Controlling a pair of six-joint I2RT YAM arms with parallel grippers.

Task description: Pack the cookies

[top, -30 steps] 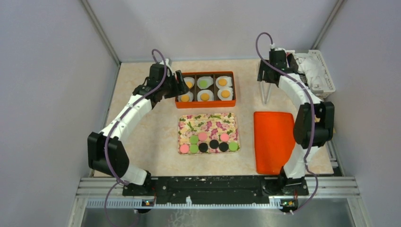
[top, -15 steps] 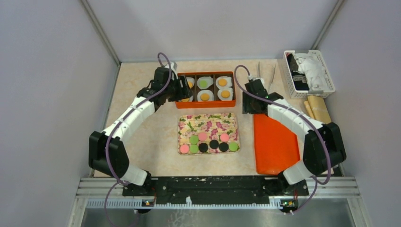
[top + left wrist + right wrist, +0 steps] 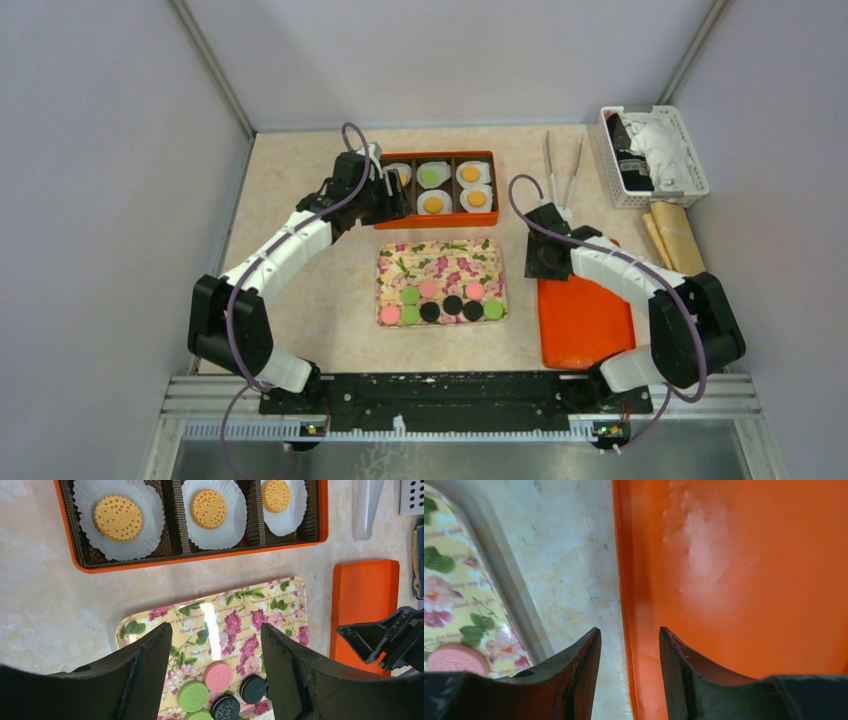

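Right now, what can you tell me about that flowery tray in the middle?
The tray is a glossy rectangle with rounded corners, printed with pink flowers and green leaves on pale yellow. It lies flat on the table, in front of the orange box and left of the orange lid, touching neither. Small round cookies in green, pink and black sit in two rows on its near part; the rest is bare.

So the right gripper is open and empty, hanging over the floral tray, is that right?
Not quite. The right gripper is open and empty, but it hangs over the left edge of the flat orange lid, not over the floral tray, which lies just beside it. The right wrist view shows this.
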